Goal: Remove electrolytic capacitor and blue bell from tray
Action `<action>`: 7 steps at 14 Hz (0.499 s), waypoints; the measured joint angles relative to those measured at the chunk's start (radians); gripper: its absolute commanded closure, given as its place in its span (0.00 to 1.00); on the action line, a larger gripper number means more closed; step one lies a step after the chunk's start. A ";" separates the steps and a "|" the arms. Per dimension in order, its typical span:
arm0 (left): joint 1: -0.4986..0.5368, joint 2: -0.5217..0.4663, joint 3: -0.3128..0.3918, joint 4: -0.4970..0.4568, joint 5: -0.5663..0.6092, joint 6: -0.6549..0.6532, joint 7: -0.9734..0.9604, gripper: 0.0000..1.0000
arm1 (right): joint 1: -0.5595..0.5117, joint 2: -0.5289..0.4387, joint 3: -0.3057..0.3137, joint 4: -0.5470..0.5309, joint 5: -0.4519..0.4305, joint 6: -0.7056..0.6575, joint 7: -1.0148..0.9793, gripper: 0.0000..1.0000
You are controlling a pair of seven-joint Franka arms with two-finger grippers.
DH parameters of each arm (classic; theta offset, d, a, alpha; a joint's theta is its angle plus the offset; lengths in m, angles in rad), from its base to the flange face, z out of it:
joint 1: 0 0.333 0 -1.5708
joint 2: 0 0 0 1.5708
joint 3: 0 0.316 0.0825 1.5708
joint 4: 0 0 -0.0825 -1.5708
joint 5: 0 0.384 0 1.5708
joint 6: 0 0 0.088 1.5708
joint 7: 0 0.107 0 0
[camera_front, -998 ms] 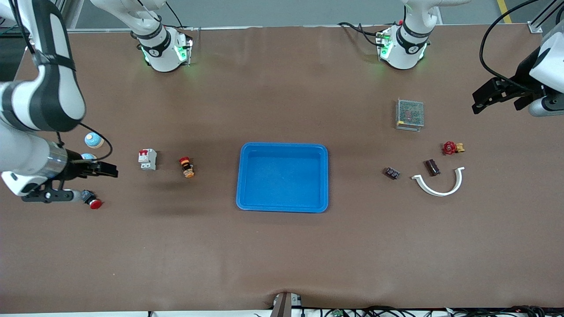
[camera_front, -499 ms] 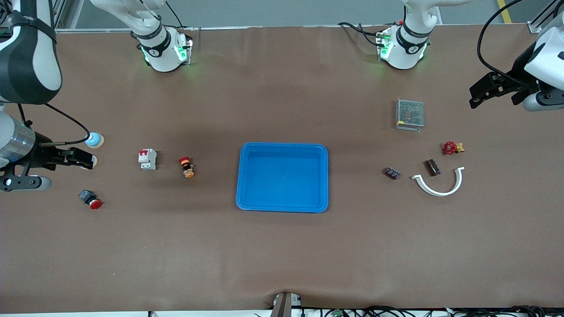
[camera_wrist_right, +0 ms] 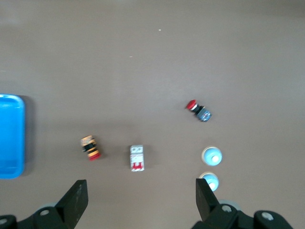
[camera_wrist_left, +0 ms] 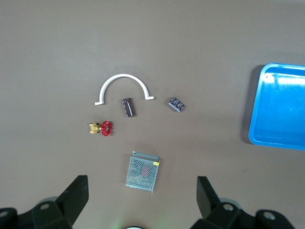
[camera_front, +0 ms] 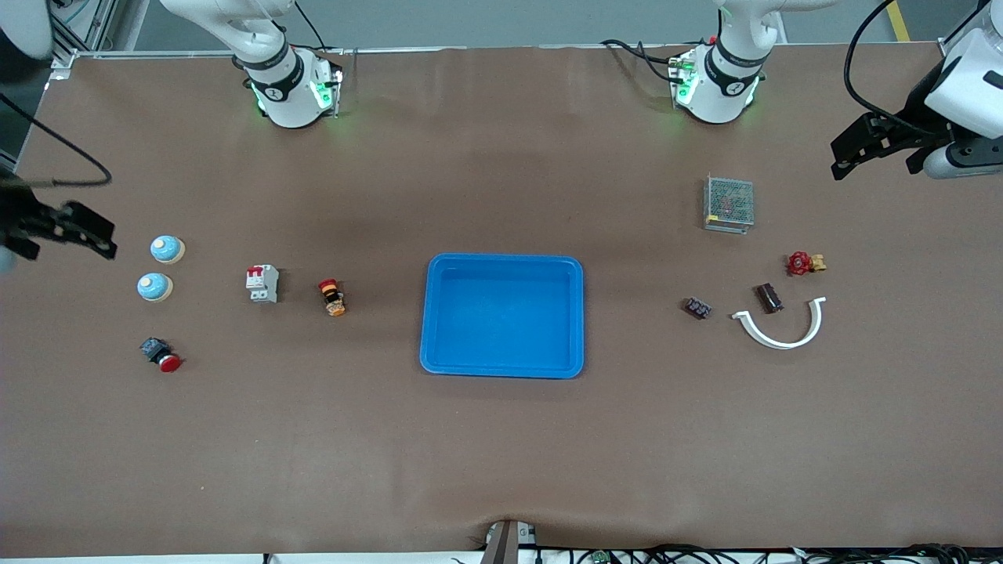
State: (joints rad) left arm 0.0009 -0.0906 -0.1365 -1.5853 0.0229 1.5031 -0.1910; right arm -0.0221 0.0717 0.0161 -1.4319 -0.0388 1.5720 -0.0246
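Note:
A dark cylindrical capacitor (camera_front: 769, 298) lies inside a white arc (camera_front: 781, 333) toward the left arm's end; it also shows in the left wrist view (camera_wrist_left: 127, 107). Two light-blue bells (camera_front: 167, 249) (camera_front: 154, 287) stand side by side toward the right arm's end; both show in the right wrist view (camera_wrist_right: 211, 155) (camera_wrist_right: 208, 181). My left gripper (camera_front: 854, 149) (camera_wrist_left: 141, 205) is open and empty, high over the table's end. My right gripper (camera_front: 74, 227) (camera_wrist_right: 140, 205) is open and empty, over the table's edge beside the bells.
A blue tray (camera_front: 505, 258) sits mid-table. Near the capacitor: a small dark part (camera_front: 697, 308), a red valve (camera_front: 803, 263), a mesh-covered box (camera_front: 729, 203). Near the bells: a white breaker (camera_front: 262, 283), a red-orange button (camera_front: 332, 298), a red pushbutton (camera_front: 161, 354).
My right gripper has drawn back from over the bells toward the table's end, uncovering the nearer bell. My left gripper has moved a little toward its base side.

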 measured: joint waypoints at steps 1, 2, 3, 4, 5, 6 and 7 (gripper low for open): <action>0.000 0.000 0.000 -0.001 0.000 0.004 0.000 0.00 | -0.004 -0.020 -0.002 0.000 0.014 -0.011 0.000 0.00; 0.000 0.000 0.000 -0.001 0.000 0.009 0.000 0.00 | -0.005 -0.032 -0.002 0.000 0.020 -0.018 0.000 0.00; 0.000 0.000 0.000 -0.001 0.000 0.012 0.000 0.00 | -0.005 -0.040 -0.001 -0.001 0.023 -0.024 0.000 0.00; 0.000 0.000 0.000 -0.001 0.000 0.014 0.000 0.00 | -0.005 -0.044 -0.001 -0.001 0.024 -0.027 0.001 0.00; 0.000 0.000 0.000 -0.001 0.000 0.015 0.000 0.00 | -0.005 -0.046 -0.001 -0.001 0.024 -0.027 0.001 0.00; 0.001 0.000 0.000 -0.001 0.000 0.016 0.000 0.00 | -0.005 -0.047 -0.001 -0.001 0.024 -0.027 0.001 0.00; 0.001 0.000 0.000 -0.001 0.000 0.016 0.000 0.00 | -0.005 -0.048 -0.001 -0.001 0.024 -0.027 0.001 0.00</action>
State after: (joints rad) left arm 0.0018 -0.0907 -0.1364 -1.5865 0.0229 1.5194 -0.1910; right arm -0.0272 0.0238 0.0152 -1.4330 -0.0145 1.5452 -0.0232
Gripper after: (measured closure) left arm 0.000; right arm 0.000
